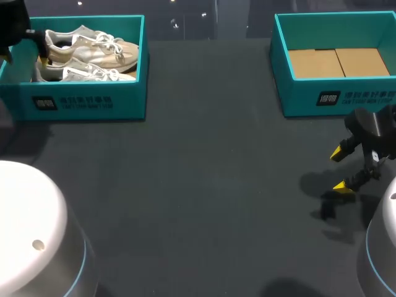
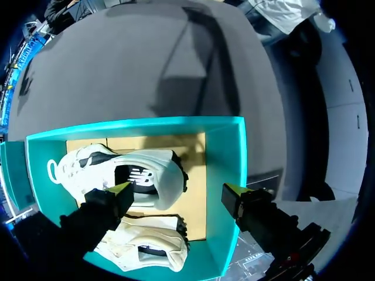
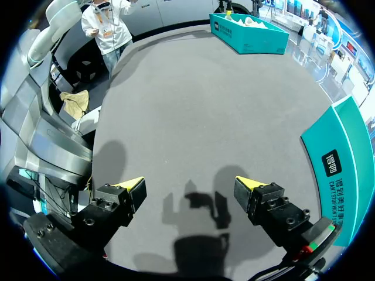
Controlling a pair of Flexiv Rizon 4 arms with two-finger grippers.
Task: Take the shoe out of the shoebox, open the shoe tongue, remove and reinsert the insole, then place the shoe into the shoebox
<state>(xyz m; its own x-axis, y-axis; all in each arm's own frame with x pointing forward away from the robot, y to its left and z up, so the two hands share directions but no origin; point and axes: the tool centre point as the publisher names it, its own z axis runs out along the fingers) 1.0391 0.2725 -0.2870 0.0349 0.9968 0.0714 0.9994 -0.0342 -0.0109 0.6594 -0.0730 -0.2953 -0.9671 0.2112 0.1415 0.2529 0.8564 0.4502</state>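
Two white lace-up shoes [image 1: 93,54] lie side by side in the teal shoebox [image 1: 86,102] at the table's far left. My left gripper [image 1: 38,46] hangs open over that box at its left end. In the left wrist view, the gripper [image 2: 176,192] has one fingertip [image 2: 120,190] above the nearer shoe [image 2: 117,170] and the other beside the box wall [image 2: 225,175], and holds nothing. A second shoe [image 2: 146,246] lies under the gripper. My right gripper [image 1: 343,168] stands open well above the bare table, in front of the other box; nothing lies between its fingers [image 3: 190,184].
A second teal shoebox [image 1: 337,96] stands at the far right, with only its cardboard floor showing; its wall [image 3: 343,170] is just beside my right gripper. Dark table stretches between the boxes. White rounded robot bases [image 1: 31,229] fill the near corners.
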